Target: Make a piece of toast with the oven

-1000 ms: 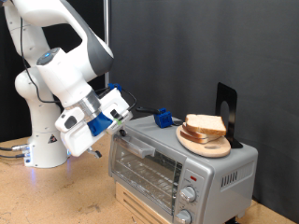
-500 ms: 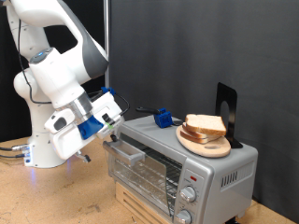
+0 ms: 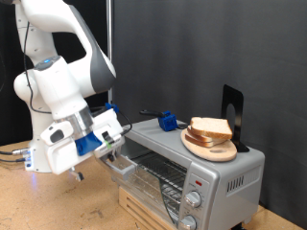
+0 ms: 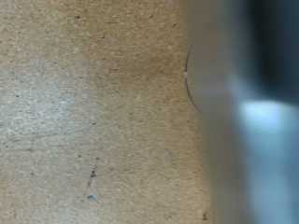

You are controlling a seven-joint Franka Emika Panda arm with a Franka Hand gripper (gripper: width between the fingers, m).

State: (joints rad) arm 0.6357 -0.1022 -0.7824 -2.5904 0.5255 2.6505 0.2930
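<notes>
Since the earlier frames the gripper [image 3: 113, 144] has been lowered and drawn toward the exterior view's left, and the glass door [image 3: 123, 165] of the oven [image 3: 187, 165] has been swung further down with it, so that the door is now seen tilted outward at the oven's left end. The gripper is placed right at the door's handle [image 3: 119, 155]; its fingers are apart, not closed on the handle. The oven is set on a pale wooden block [image 3: 153, 213] near the worktop's [image 3: 58, 206] front right corner as seen in the exterior view, with its wire rack [image 3: 158, 178] visible through the opening and two round knobs [image 3: 195, 198] at its right end. On the oven's top a round wooden plate [image 3: 209, 146] is rested, and the piece of toast [image 3: 211, 127] is laid on that plate, uppermost of what appears to be a small stack of bread; it has not been placed inside the oven. A small blue object [image 3: 167, 122] is seen on the oven's top toward its rear, and a black stand [image 3: 233, 119] is stood behind the plate. In the wrist view only the speckled worktop [image 4: 84, 112] and a blurred grey and pale blue shape [image 4: 238, 112] close to the lens are shown; nothing is seen between the fingers there.
</notes>
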